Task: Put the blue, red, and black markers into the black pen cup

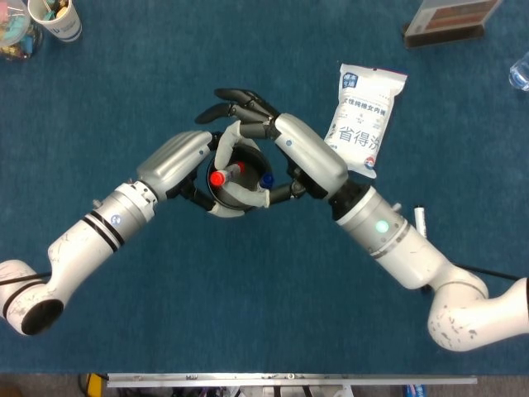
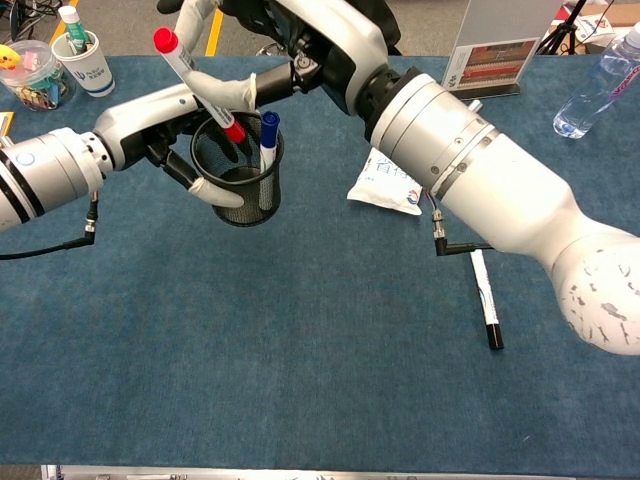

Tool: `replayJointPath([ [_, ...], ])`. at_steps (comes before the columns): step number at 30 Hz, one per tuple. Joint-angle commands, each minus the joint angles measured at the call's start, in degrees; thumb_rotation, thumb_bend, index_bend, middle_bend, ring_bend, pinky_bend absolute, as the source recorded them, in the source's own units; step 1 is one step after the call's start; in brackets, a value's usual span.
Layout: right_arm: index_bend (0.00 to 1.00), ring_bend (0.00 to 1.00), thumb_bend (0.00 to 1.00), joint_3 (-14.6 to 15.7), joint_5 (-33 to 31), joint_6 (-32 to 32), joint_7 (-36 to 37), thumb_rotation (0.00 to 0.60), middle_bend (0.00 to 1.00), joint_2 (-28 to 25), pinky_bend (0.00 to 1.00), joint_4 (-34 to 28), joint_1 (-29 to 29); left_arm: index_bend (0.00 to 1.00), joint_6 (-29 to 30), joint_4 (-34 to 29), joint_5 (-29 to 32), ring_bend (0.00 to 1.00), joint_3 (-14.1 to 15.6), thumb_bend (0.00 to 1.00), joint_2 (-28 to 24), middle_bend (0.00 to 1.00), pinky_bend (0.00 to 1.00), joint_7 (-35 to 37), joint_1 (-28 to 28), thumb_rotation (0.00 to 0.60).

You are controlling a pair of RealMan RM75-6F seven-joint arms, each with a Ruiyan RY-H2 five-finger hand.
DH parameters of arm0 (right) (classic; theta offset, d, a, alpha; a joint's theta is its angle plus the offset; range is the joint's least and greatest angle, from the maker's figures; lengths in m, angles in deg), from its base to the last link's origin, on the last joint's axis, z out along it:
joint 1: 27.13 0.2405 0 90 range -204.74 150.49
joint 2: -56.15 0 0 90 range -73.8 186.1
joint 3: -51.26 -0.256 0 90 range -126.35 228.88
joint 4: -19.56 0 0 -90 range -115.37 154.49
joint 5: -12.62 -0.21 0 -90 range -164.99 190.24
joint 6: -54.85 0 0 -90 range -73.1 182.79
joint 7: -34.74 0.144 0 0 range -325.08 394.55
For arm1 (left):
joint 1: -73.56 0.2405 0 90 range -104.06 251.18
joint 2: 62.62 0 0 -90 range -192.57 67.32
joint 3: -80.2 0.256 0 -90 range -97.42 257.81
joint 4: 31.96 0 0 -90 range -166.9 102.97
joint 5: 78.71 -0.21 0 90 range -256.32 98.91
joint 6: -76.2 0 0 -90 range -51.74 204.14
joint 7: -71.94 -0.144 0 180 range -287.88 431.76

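The left hand [image 2: 165, 125] wraps the black pen cup [image 2: 238, 175], thumb curled round its near wall and the other fingers lost behind the mesh, so the cup is held above the blue table cloth [image 2: 300, 380]. Over the cup's mouth the right hand [image 1: 248, 136] pinches the red marker [image 2: 200, 85] between the thumb and a pale finger, its dark fingers spread above; in the chest view most of this hand is cut off by the top edge. The red marker is tilted, one red end up and to the left, the other red end at the cup's rim, apparently just inside, though the hand's fingers crowd the opening in the head view. The blue marker [image 2: 268, 140] stands in the cup, cap up, leaning on the right wall. The black marker [image 2: 485, 310] lies flat on the cloth, well apart from the cup; the right forearm hides most of it in the head view. A white snack packet [image 1: 364, 107] lies partly under that arm.
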Motion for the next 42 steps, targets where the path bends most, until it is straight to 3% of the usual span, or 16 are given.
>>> replayJointPath([
  [1, 0.54, 0.06, 0.31, 0.33, 0.67, -0.10, -0.44, 0.600, 0.21, 0.07, 0.04, 0.45, 0.03, 0.32, 0.08, 0.12, -0.04, 0.34, 0.08, 0.06, -0.12, 0.32, 0.33, 0.14, 0.06, 0.600],
  [6, 0.30, 0.01, 0.26, 0.68, 1.04, 0.16, -1.06, 0.600, 0.15, -0.43, 0.04, 0.46, 0.02, 0.32, 0.34, 0.55, -0.05, 0.34, 0.31, 0.06, -0.28, 0.32, 0.33, 0.55, 0.32, 0.600],
  [12, 0.18, 0.01, 0.21, 0.80, 1.80, -0.46, -0.83, 0.600, 0.13, -1.33, 0.04, 0.68, -0.55, 0.32, 0.52, 1.02, 0.01, 0.34, 0.59, 0.06, -0.47, 0.32, 0.33, 0.92, 0.61, 0.600],
  [17, 0.20, 0.01, 0.21, 2.82, 7.36, -3.31, -0.68, 0.600, 0.14, -5.73, 0.04, 0.34, -2.83, 0.32, 0.80, 1.62, -0.08, 0.34, 1.40, 0.06, -0.89, 0.32, 0.33, 1.31, 1.35, 0.600],
  [22, 0.37, 0.03, 0.21, 6.42, 13.40, -5.98, -0.23, 0.600, 0.21, -12.26, 0.04, -0.14, -5.82, 0.32, 1.08, 3.19, 0.27, 0.34, 2.05, 0.06, -1.15, 0.32, 0.33, 1.64, 2.20, 0.600],
  [27, 0.47, 0.07, 0.26, 11.97, 18.60, -7.18, 0.56, 0.600, 0.25, -19.12, 0.04, 0.37, -8.96, 0.32, 3.19, 4.02, -0.03, 0.34, 2.68, 0.06, -1.60, 0.32, 0.33, 0.91, 3.82, 0.600],
  [35, 0.49, 0.07, 0.26, 21.34, 27.93, -8.15, -3.14, 0.600, 0.26, -24.92, 0.04, 5.71, -12.32, 0.32, 4.35, 2.89, -0.09, 0.34, 3.44, 0.06, -3.17, 0.32, 0.33, 0.15, 5.40, 0.600],
  [42, 0.49, 0.07, 0.26, 25.51, 32.64, -7.85, -9.36, 0.600, 0.26, -24.34, 0.04, 11.72, -13.48, 0.32, 4.26, 2.48, 0.11, 0.34, 3.30, 0.06, -3.25, 0.32, 0.33, -0.32, 5.63, 0.600],
])
